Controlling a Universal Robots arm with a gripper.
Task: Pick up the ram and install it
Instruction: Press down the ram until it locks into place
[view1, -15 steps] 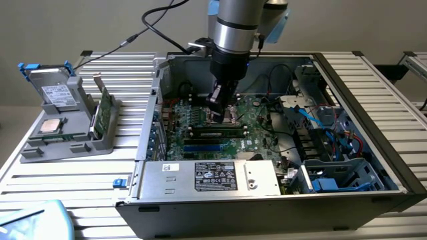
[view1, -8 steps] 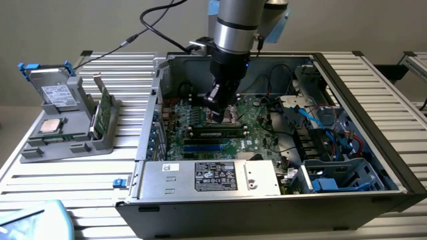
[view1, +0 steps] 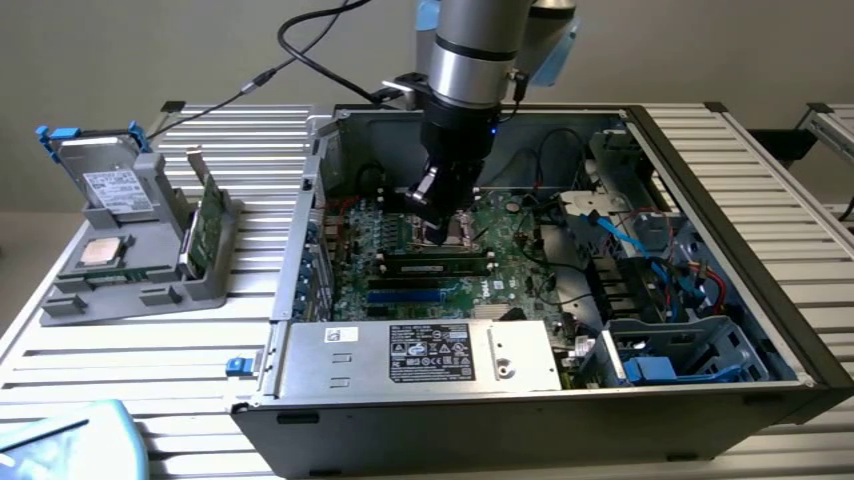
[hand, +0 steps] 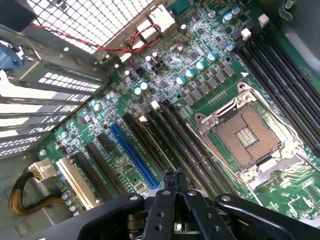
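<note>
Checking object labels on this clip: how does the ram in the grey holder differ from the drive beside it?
The ram is a thin green stick standing on its long edge; the drive is a boxy grey block with a white label. The ram sits on the holder's side nearer the computer case; the drive sits farther off. Both rest in the grey holder, apart from the gripper inside the case.

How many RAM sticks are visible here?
2: one ram in a slot on the motherboard, a second ram upright in the grey holder, exterior view's left; others may be hidden.
</note>
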